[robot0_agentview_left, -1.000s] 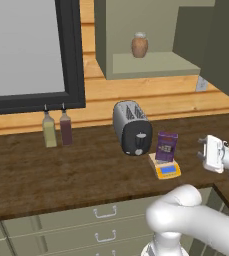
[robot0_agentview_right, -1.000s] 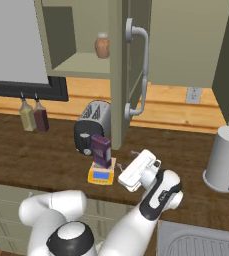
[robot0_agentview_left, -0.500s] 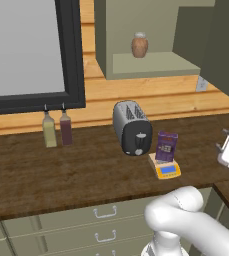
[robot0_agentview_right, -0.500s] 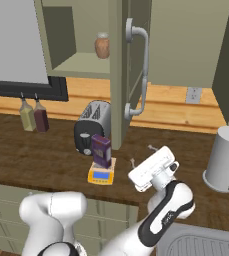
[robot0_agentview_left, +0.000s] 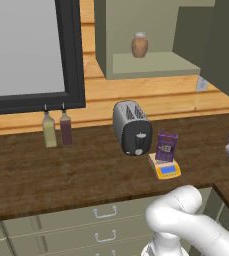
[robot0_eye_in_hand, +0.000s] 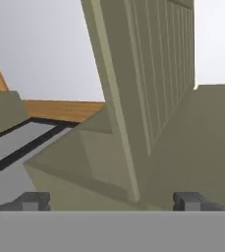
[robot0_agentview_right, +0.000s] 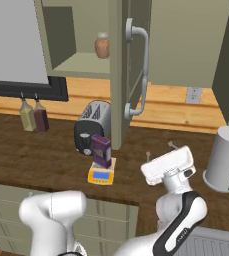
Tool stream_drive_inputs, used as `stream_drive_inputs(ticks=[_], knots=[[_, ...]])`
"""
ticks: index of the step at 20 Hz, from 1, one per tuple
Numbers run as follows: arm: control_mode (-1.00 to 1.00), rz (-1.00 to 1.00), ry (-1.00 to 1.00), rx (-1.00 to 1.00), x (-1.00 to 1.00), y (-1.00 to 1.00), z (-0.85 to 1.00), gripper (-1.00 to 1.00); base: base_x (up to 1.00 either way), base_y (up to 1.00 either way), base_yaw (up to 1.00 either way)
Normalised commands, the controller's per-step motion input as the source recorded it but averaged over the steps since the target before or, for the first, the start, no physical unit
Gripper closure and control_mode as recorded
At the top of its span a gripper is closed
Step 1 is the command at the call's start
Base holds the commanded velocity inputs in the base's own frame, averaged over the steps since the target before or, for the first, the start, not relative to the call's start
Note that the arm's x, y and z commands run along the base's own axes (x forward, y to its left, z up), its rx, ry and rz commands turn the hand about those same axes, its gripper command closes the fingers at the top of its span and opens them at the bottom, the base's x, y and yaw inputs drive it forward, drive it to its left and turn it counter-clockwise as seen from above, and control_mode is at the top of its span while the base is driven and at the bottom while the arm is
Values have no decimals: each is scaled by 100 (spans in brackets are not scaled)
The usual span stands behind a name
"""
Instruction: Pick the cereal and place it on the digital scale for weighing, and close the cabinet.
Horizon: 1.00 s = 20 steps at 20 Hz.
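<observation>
Purple cereal (robot0_agentview_left: 166,146) box standing upright on the yellow digital scale (robot0_agentview_left: 164,169), on the brown worktop (robot0_agentview_left: 61,170). Same pair in the right base view: cereal (robot0_agentview_right: 101,151) on top of the digital scale (robot0_agentview_right: 101,175), touching it. Silver-black toaster (robot0_agentview_left: 132,127) just beside them, at about 10 o'clock from the scale in the left base view. Two bottles (robot0_agentview_left: 56,129) near the wall, well apart from the toaster, at its 9 o'clock.

Olive-green cabinet (robot0_agentview_right: 76,35) up on the wall, door (robot0_agentview_right: 122,70) swung open and seen edge-on in the right base view, long silver bar handle (robot0_agentview_right: 140,70) on it. Brown jar (robot0_agentview_right: 102,45) sitting on the cabinet shelf (robot0_agentview_right: 81,64).

Fingers (robot0_eye_in_hand: 111,201) spread wide apart, holding nothing, both dark tips low in the hand view. Pointing up at the cabinet door (robot0_eye_in_hand: 148,78), its panelled face at about 12 to 1 o'clock above the tips. White hand (robot0_agentview_right: 168,165) raised over the worktop, at 3 o'clock from the scale in the right base view, apart from the door. White paper towel roll on a holder at the far right of that view.
</observation>
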Motion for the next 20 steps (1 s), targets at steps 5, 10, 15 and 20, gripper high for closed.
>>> stream_drive_inputs(ticks=[5, 10, 15, 20], knots=[[-100, -21, -32, 0, 0, -46, 42, -100, 0, 0, 0], [-100, -17, -23, 0, 1, -47, 12, -100, 0, 0, 0], [-100, -20, -25, 0, -7, -32, 69, -100, 0, 0, 0], [-100, -29, -5, -7, -33, 10, 98, -100, 0, 0, 0]])
